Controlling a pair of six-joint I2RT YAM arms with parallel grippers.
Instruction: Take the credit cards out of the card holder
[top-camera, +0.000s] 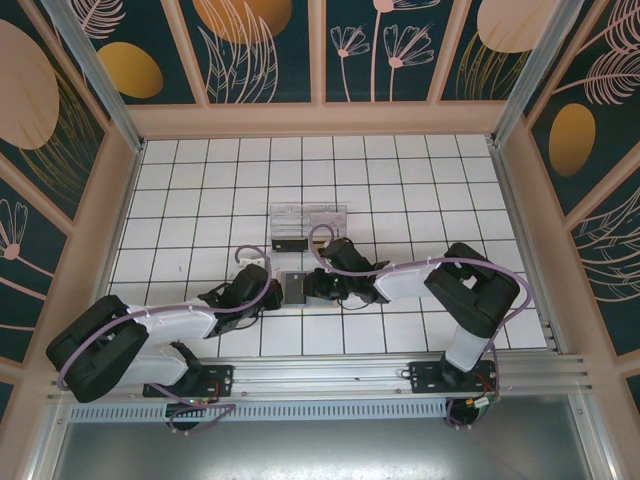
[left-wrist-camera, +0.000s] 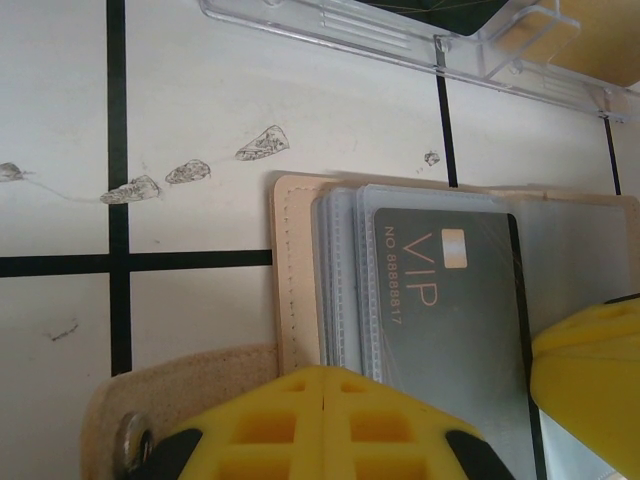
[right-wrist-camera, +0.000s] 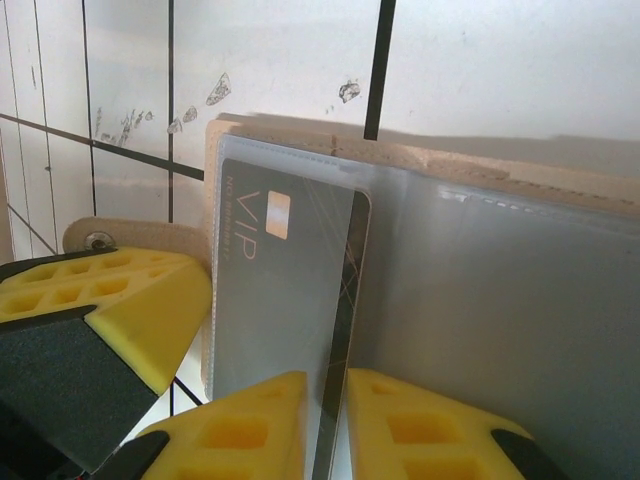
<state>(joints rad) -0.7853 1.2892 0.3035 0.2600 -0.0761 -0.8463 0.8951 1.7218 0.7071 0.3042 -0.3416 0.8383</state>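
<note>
The card holder (top-camera: 296, 287) is laid open at frame centre, pressed at its edge by the closed left gripper (left-wrist-camera: 325, 425); the credit card (right-wrist-camera: 290, 290), judged thin, stiff and slick, is not yet pinched at its lower right edge by the part-open right gripper (right-wrist-camera: 328, 430).

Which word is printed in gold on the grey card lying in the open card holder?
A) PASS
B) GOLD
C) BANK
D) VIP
D: the grey card tucked in a clear sleeve of the card holder bears the gold letters VIP beside a small chip, and they can be read in both wrist views.
</note>
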